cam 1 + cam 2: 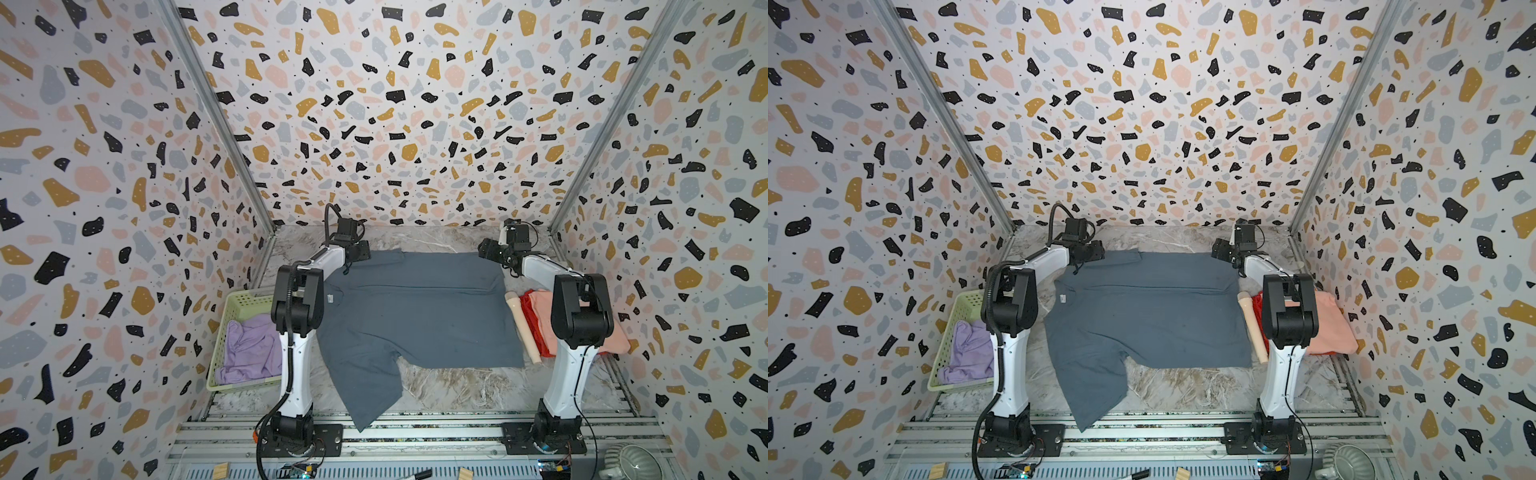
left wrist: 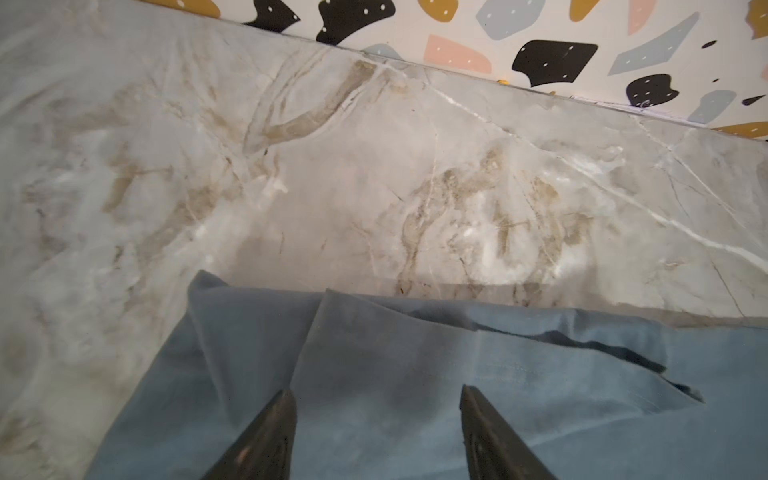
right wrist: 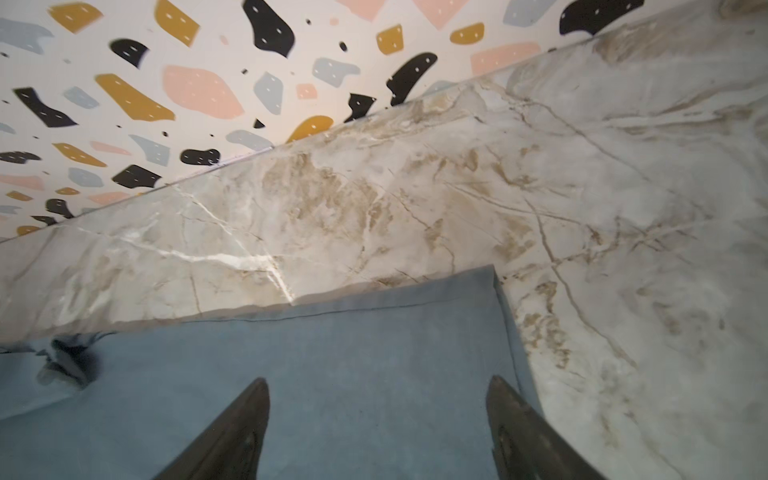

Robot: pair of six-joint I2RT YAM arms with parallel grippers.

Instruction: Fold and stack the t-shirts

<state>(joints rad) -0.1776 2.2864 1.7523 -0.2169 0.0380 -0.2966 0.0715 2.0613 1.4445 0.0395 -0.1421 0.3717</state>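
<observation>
Where the marble-patterned table point(image 1: 436, 390) fills the lower middle of both top views, the first item is a slate blue-grey t-shirt point(image 1: 415, 307). It is spread flat at centre frame, with its white neck label toward its left side and one sleeve trailing down over the table's front edge onto the rails.

- **Left gripper** point(image 2: 376, 392): over the shirt's upper-left corner, jaws apart, cloth beneath them. I cannot tell whether the tips touch it.
- **Right gripper** point(image 3: 378, 380): over the upper-right corner, jaws apart, clamped on nothing.
- **Lower left of frame:** pale green basket point(image 1: 239, 301) with a lilac t-shirt point(image 1: 253, 349) crumpled inside. The left arm hides the basket's right side.
- **Right of centre:** cream roll point(image 1: 521, 328) just beside the blue shirt's right edge. Beyond it a red t-shirt point(image 1: 532, 324) shows under a salmon pink t-shirt point(image 1: 619, 340), both largely masked by the right arm.
- **Bottom edge:** wooden blocks point(image 1: 220, 471), black marker point(image 1: 419, 474), and a ribbed grey object point(image 1: 631, 461) at lower right.
</observation>
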